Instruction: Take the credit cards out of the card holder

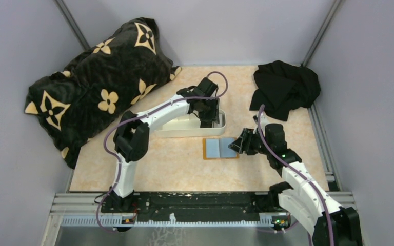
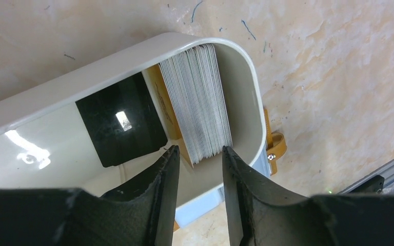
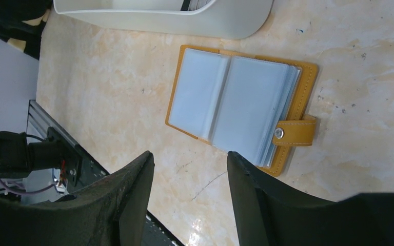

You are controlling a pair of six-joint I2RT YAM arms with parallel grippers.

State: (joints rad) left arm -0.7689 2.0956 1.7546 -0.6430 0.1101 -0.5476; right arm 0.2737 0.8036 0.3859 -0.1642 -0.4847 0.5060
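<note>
The orange-tan card holder point(image 1: 220, 148) lies open on the table, its grey-blue clear sleeves facing up. It also shows in the right wrist view point(image 3: 241, 105), with its snap strap point(image 3: 295, 132) at the right. My right gripper point(image 3: 190, 159) is open and empty, well above the table by the holder's strap edge point(image 1: 238, 146). My left gripper point(image 2: 199, 151) is open and empty over the right end of the white tray point(image 2: 246, 77). A black card point(image 2: 120, 125) lies in the tray beside a grey-white stack of card edges point(image 2: 197, 105).
The long white tray point(image 1: 184, 128) stands just behind the holder. A black pillow with tan flowers point(image 1: 97, 87) fills the back left. A black cloth point(image 1: 284, 87) lies at the back right. Grey walls close in both sides, and a metal rail point(image 1: 200, 205) runs along the front.
</note>
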